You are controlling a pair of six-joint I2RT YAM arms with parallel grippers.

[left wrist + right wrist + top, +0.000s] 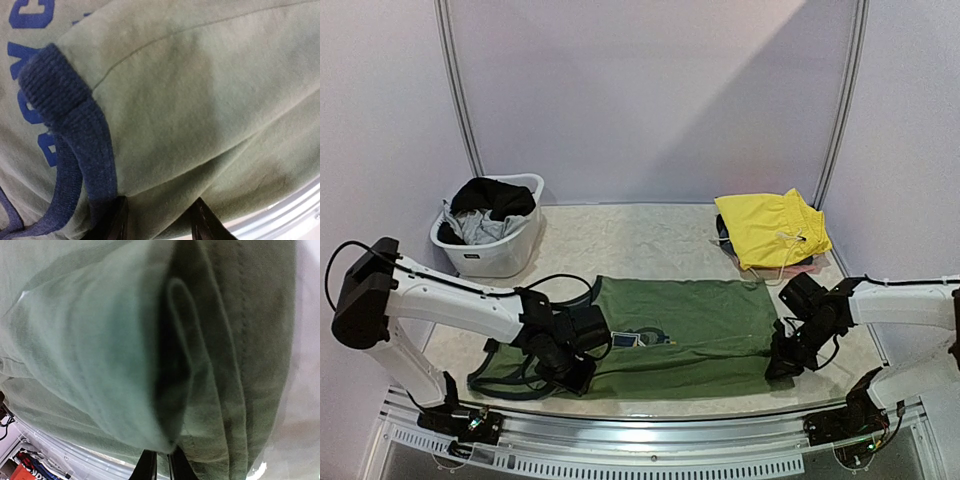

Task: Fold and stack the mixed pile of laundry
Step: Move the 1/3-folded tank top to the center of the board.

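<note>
While your right gripper (161, 463) pinches the olive-green T-shirt (700, 320), jaws nearly closed, left gripper (160, 222) straddles its cloth half-open, hold unclear; confirm that bite, then lift both evenly.

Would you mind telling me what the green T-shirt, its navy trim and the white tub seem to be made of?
The green T-shirt looks like soft matte cotton jersey, going by its fine knit and limp folds. Its navy trim appears ribbed knit, coarser-textured. The white tub looks like smooth moulded plastic.
</note>
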